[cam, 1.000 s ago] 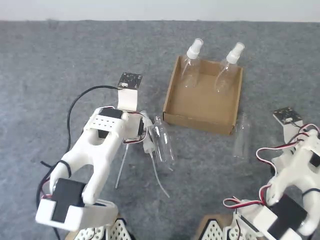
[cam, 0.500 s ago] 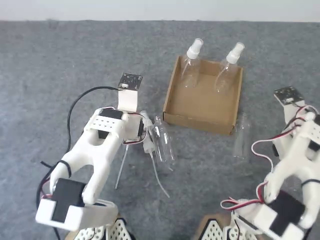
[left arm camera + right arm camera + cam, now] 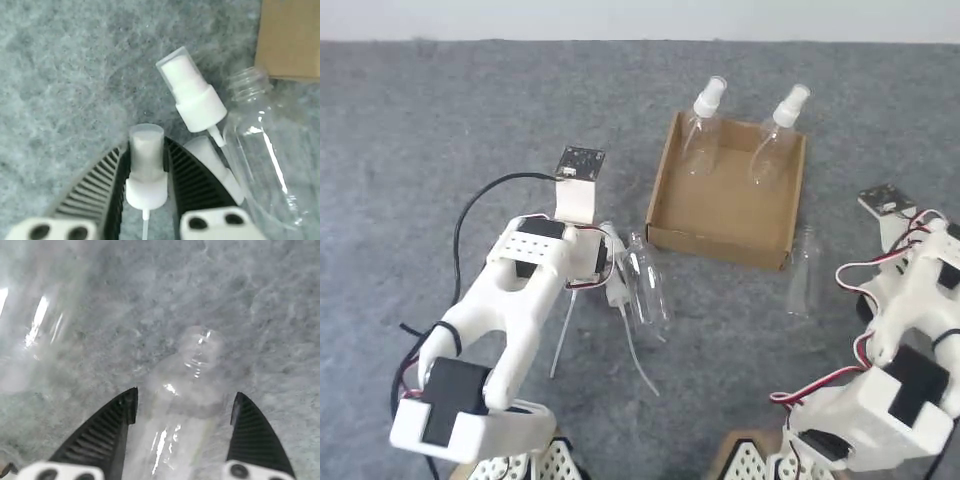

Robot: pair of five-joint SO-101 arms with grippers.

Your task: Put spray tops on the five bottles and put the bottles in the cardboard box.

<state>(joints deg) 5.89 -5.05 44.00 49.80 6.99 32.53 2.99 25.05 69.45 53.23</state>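
Note:
My left gripper [image 3: 146, 165] is shut on a white spray top [image 3: 146, 172], low over the carpet. A second spray top [image 3: 192, 97] lies just beyond it, beside a clear capless bottle [image 3: 265, 145] lying on its side [image 3: 645, 280]. The cardboard box [image 3: 665, 195] holds two bottles with spray tops [image 3: 703, 125] [image 3: 775, 130] leaning at its far wall. My right gripper [image 3: 185, 397] is open, its fingers either side of another clear capless bottle [image 3: 187, 385] without touching it. In the high view that bottle [image 3: 803, 270] is hidden under the right gripper; another is by the box's near right corner, left of the right arm [image 3: 910, 290].
Grey carpet covers the table. Thin dip tubes [image 3: 640, 360] trail from the spray tops towards the near edge. The left arm's black cable [image 3: 470, 215] loops to its left. A blurred clear shape [image 3: 30, 330] lies off to one side in the right wrist view.
The right arm has swung away from the near edge and turned a little towards the capless bottle under its gripper. The left arm and its spray top have not moved.

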